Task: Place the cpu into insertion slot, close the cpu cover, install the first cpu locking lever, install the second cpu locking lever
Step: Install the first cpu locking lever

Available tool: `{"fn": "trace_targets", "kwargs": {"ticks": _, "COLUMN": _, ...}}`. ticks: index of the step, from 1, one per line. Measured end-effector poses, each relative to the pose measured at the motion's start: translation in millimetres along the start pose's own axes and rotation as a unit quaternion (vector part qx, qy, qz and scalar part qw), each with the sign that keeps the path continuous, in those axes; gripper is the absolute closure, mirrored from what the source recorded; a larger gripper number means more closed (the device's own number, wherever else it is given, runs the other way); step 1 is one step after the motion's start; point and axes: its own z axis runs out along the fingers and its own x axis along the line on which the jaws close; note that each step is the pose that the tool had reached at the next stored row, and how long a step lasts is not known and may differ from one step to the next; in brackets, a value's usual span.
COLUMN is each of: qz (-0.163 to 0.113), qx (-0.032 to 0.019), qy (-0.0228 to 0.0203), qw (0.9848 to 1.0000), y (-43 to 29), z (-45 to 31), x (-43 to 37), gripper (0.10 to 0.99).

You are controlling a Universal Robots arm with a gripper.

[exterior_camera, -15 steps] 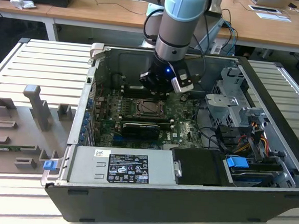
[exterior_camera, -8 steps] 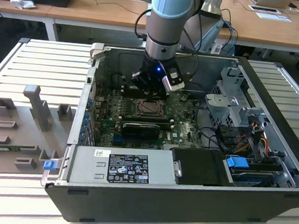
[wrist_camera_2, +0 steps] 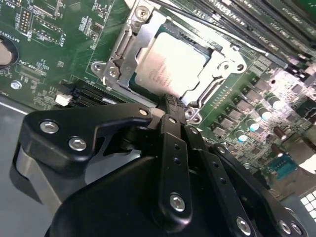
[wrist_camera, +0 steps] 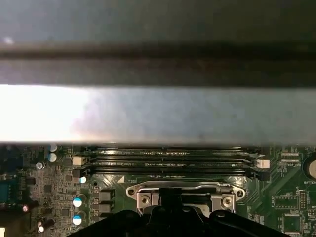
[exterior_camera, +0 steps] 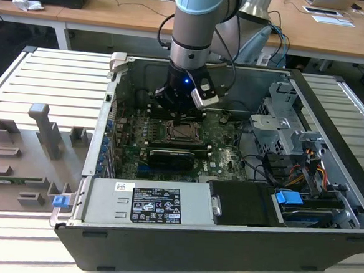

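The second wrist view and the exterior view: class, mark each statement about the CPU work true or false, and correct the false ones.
1. The cpu sits in the insertion slot. True.
2. The cpu cover lies closed over the chip. True.
3. The gripper hangs far from the socket. False: its tip is at the cover's edge.
4. The computer case stands upright with its side panel on. False: it lies open, motherboard facing up.
5. The blue clip is on the exterior view's right. True.

The pale silver-grey square cpu (wrist_camera_2: 170, 64) has a smooth matt metal top; the silvery metal cpu cover (wrist_camera_2: 148, 29) framing it looks brushed; the black plastic gripper (wrist_camera_2: 170, 106) is semi-gloss.
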Motion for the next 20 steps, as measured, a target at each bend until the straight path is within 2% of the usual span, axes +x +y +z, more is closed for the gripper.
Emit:
{"fn": "trace_targets", "kwargs": {"ticks": 2, "qz": 0.000, "qx": 0.0134, "qy": -0.0020, "qw": 0.9999, "y": 7.2, "z": -0.5, "x": 1.7, "gripper": 0.980}}
{"fn": "trace_targets", "kwargs": {"ticks": 4, "qz": 0.000, "qx": 0.0158, "qy": -0.0030, "qw": 0.9999, "y": 9.9, "z": -1.1, "x": 3.4, "gripper": 0.980}}
{"fn": "trace_targets", "kwargs": {"ticks": 9, "qz": 0.000, "qx": 0.0154, "qy": -0.0064, "qw": 0.9999, "y": 10.8, "z": -3.0, "x": 11.0, "gripper": 0.980}}
{"fn": "trace_targets", "kwargs": {"ticks": 13, "qz": 0.000, "qx": 0.0089, "qy": -0.0082, "qw": 0.9999, "y": 10.9, "z": -5.2, "x": 14.4, "gripper": 0.980}}
{"fn": "trace_targets", "kwargs": {"ticks": 15, "qz": 0.000, "qx": 0.0088, "qy": -0.0094, "qw": 0.9999, "y": 10.9, "z": -6.8, "x": 15.2, "gripper": 0.980}}
{"fn": "trace_targets", "kwargs": {"ticks": 17, "qz": 0.000, "qx": 0.0123, "qy": -0.0099, "qw": 0.9999, "y": 14.1, "z": -6.7, "x": 15.6, "gripper": 0.980}}
{"fn": "trace_targets", "kwargs": {"ticks": 20, "qz": 0.000, "qx": 0.0124, "qy": -0.0098, "qw": 0.9999, "y": 17.4, "z": -6.6, "x": 15.6, "gripper": 0.980}}
